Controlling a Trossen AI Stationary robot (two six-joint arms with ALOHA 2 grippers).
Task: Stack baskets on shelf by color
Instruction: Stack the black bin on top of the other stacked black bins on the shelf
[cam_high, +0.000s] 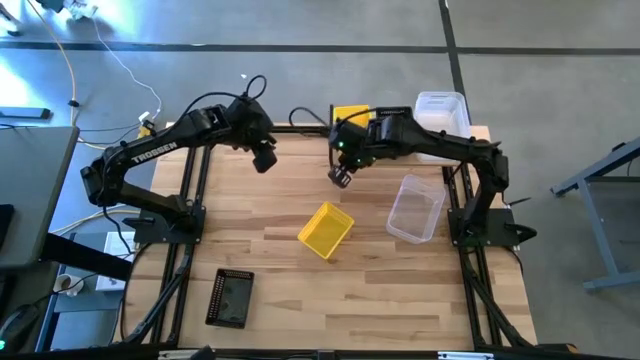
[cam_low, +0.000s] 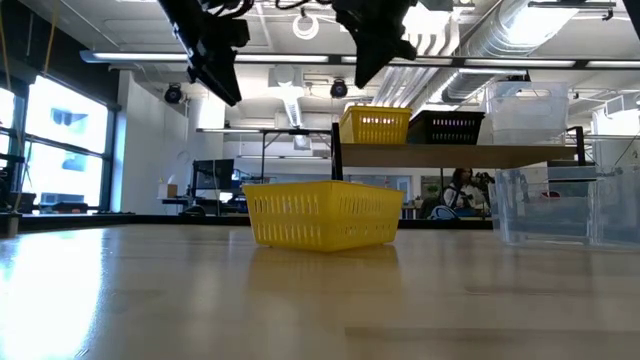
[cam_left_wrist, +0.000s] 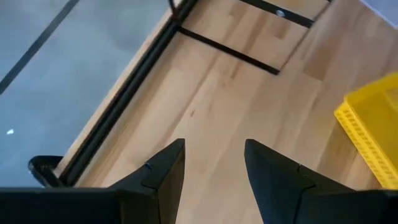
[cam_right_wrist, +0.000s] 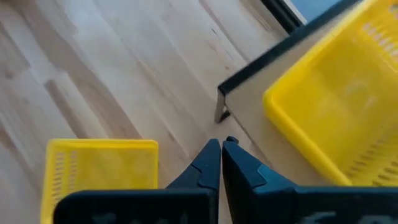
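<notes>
One yellow basket sits on the tabletop near the middle, also seen in the low view. A clear basket stands to its right. A black basket lies by the near edge. The shelf at the far edge carries a yellow basket, a black basket and a clear basket. My right gripper hangs shut and empty above the table, in front of the shelf's yellow basket. My left gripper hovers open and empty over bare wood at far left.
Black frame rails run along the table's left and right sides. The shelf's dark post stands just beyond my right fingertips. Bare wood lies between the black basket and the yellow basket on the table.
</notes>
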